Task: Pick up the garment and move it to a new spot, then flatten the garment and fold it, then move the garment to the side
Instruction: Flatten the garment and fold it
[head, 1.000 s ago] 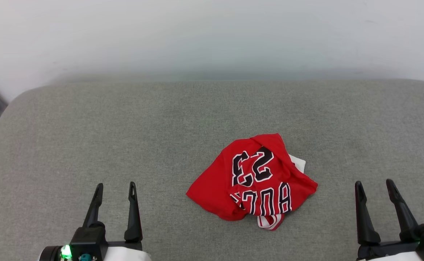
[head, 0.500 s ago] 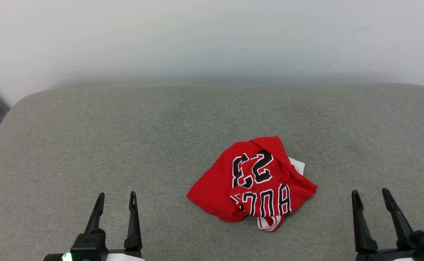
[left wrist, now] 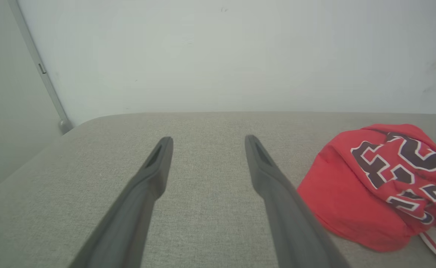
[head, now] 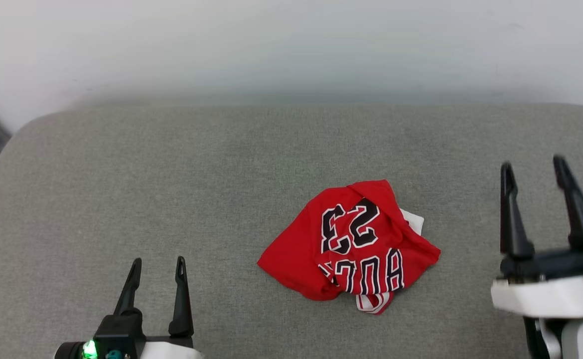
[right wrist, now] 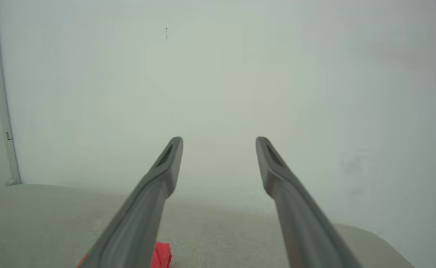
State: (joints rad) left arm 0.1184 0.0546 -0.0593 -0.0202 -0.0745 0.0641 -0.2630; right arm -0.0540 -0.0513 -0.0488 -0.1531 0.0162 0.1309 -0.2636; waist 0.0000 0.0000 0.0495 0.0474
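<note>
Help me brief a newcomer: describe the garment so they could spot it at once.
A wide grey cushion runs up to a pale wall. Right of its middle lies the garment, a crumpled heap. It alone is red, with black, white-outlined "23" lettering.

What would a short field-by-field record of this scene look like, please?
surface: grey fabric cushion against a pale wall
garment: red jersey, crumpled in a heap on the cushion, number 23 facing up, a bit of white lining showing at one edge
left gripper: open, empty, to the left of the garment and apart from it
right gripper: open, empty, to the right of the garment and apart from it
task state: garment not yet picked up
</note>
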